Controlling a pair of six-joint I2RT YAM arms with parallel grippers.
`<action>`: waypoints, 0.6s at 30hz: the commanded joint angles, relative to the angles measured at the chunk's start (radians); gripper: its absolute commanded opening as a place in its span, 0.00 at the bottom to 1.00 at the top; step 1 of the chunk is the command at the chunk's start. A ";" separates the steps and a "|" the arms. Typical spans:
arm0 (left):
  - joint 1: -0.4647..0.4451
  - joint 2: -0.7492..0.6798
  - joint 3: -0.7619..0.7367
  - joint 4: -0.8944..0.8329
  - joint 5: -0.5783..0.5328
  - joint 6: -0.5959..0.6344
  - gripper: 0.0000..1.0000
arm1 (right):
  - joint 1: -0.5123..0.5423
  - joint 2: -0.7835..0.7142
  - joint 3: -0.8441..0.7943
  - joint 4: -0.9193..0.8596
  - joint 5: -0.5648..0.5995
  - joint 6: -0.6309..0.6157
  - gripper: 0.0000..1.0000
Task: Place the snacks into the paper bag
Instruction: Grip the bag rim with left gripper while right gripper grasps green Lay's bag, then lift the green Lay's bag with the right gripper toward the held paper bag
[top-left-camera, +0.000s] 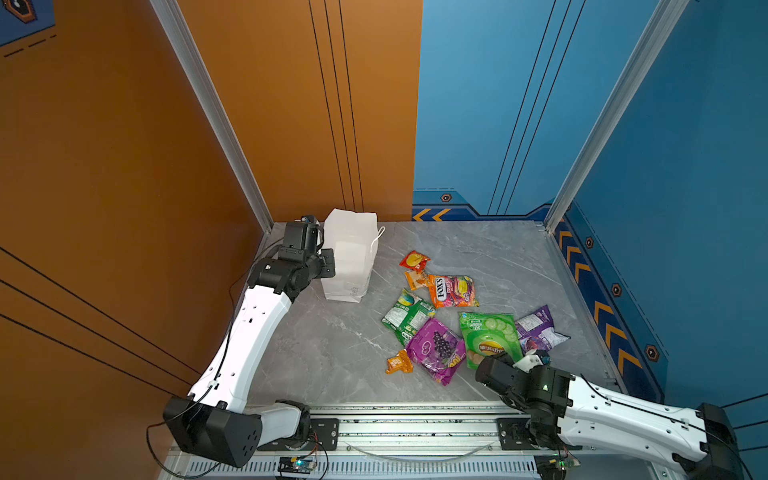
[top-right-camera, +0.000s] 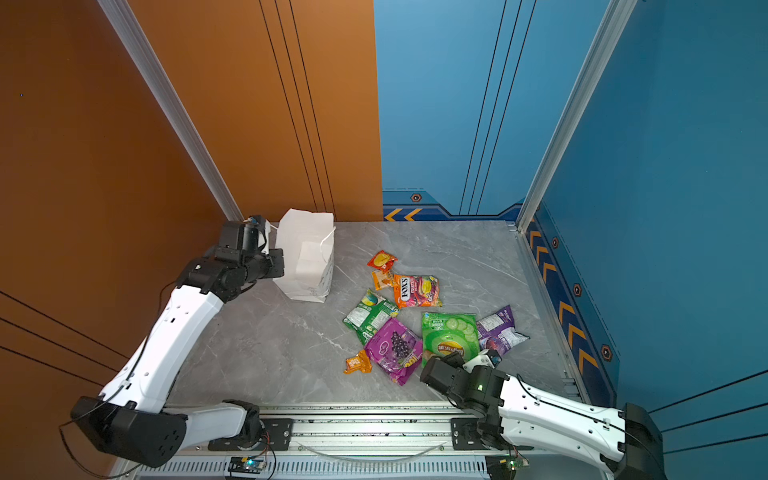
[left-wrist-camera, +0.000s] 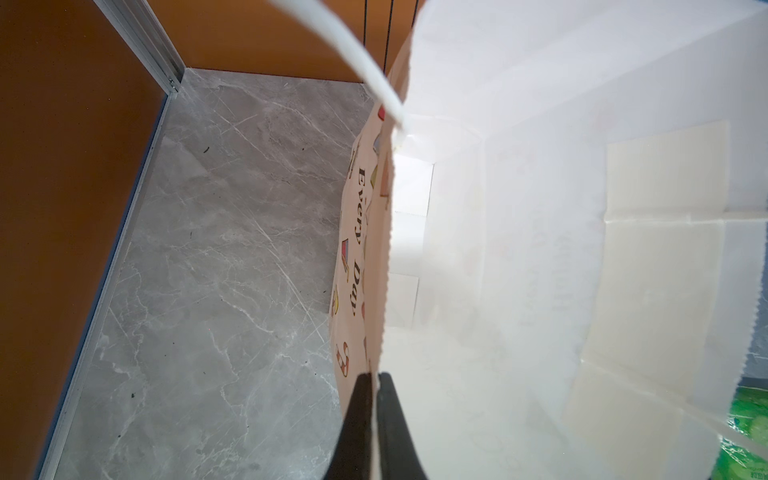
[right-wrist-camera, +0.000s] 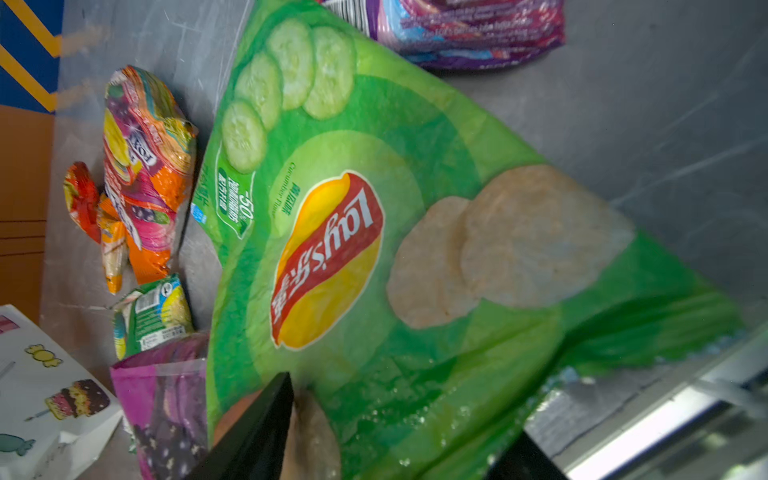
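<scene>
Left pincer (left-wrist-camera: 376, 376) clamps the rim of the paper bag (left-wrist-camera: 540, 208); right pincer (right-wrist-camera: 405, 405), jaws apart, straddles one end of the green Lay's bag (right-wrist-camera: 374, 166) on the desk (right-wrist-camera: 644, 104).

Grey marble tabletop (top-left-camera: 332, 357), orange wall (top-left-camera: 104, 166) at ten o'clock, blue wall (top-left-camera: 478, 104) at two, aluminium rail (top-left-camera: 415, 428) at six, yellow chevrons (top-left-camera: 603, 309) at three.

The Lay's chips bag (right-wrist-camera: 395, 257) is glossy, crinkled plastic, the paper bag (top-left-camera: 350, 259) matt white paper, and the table (top-left-camera: 332, 345) smooth grey marble-look.
</scene>
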 joint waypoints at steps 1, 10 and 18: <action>-0.007 -0.012 -0.012 0.014 0.009 0.014 0.00 | -0.025 -0.006 -0.046 0.062 0.049 0.337 0.63; -0.010 -0.013 -0.018 0.021 0.008 0.013 0.00 | -0.146 -0.037 -0.024 0.082 0.063 0.166 0.32; -0.011 -0.013 -0.021 0.023 0.011 0.013 0.00 | -0.258 -0.058 0.061 0.022 0.064 -0.056 0.03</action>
